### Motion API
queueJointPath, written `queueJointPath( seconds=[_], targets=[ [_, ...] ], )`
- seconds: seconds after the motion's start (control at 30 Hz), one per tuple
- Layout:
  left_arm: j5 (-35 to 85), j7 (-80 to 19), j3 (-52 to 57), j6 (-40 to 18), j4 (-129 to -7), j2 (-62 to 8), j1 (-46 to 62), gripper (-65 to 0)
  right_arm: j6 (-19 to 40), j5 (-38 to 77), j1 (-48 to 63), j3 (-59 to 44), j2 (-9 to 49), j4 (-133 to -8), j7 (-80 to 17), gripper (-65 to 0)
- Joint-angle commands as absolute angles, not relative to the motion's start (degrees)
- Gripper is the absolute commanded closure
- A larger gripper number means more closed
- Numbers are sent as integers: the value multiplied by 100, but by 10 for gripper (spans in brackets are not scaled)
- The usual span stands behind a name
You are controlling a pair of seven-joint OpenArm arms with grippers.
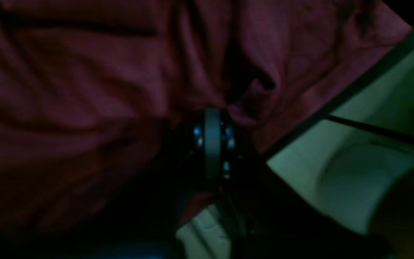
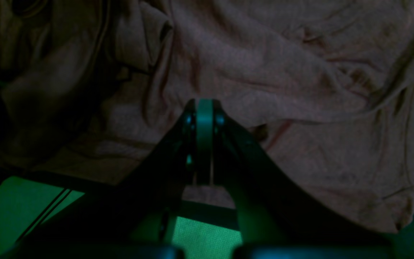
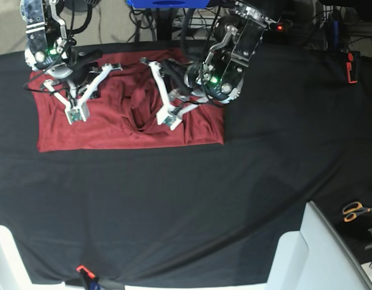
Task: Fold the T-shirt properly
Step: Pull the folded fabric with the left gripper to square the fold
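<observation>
base view: both grippers down on a half-folded shirt

base view puts the t-shirt [image 3: 113,130] as a red rectangle on the black cloth sheet [image 3: 192,199], lying under and around both tools. nearest the camera, its front hem runs straight, just ahead of both fingertips.

the right gripper [image 3: 75,113] rests on the shirt's outer part with its jaws pressed together; its wrist view shows no fabric caught between them, only cloth lying beyond the tip. the left gripper [image 3: 168,121] also has its jaws closed, at the bunched ridge near the shirt's middle. in the left wrist view the fabric [image 1: 84,90] puckers right at the tip, so it may be pinching a fold, though i cannot tell for certain.

farther back, the collar side is rumpled behind the arms.

judged step: mid-fold, gathering the middle. the next move likely calls for a firm pinch and an even lift across.
</observation>
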State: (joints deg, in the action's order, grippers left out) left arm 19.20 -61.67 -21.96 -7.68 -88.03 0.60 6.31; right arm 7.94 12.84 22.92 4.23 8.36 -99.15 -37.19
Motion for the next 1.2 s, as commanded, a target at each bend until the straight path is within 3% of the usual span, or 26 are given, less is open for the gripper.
queueJointPath(
  seconds=[0.0,0.17,0.37,0.53,0.77,0.9,1.17],
  targets=[
    [2237,-6105,-2229,-787,-8796,136,488,0,804,1305,2281,400,866,-10000,-3609,-6],
    [3292,-6105,-2237,-787,-8462,110,163,0,804,1305,2281,400,866,-10000,-3609,-6],
    [3380,-6114,-2229,-787,-8488,110,-48,0,804,1305,2264,391,866,-10000,-3609,-6],
    [3345,-6141,-2167,-743,-9209,-92,-92,0,804,1305,2246,391,866,-10000,-3609,-6],
    [3336,-6149,-2457,725,-9534,-804,286,0,804,1305,2237,391,866,-10000,-3609,-6],
    [3345,-6149,-2747,796,-9525,-1121,400,0,804,1305,2229,391,866,-9991,-3609,-6],
    [3345,-6149,-2870,796,-9516,-1103,400,0,804,1305,2237,391,866,-9991,-3609,-6]
  ],
)
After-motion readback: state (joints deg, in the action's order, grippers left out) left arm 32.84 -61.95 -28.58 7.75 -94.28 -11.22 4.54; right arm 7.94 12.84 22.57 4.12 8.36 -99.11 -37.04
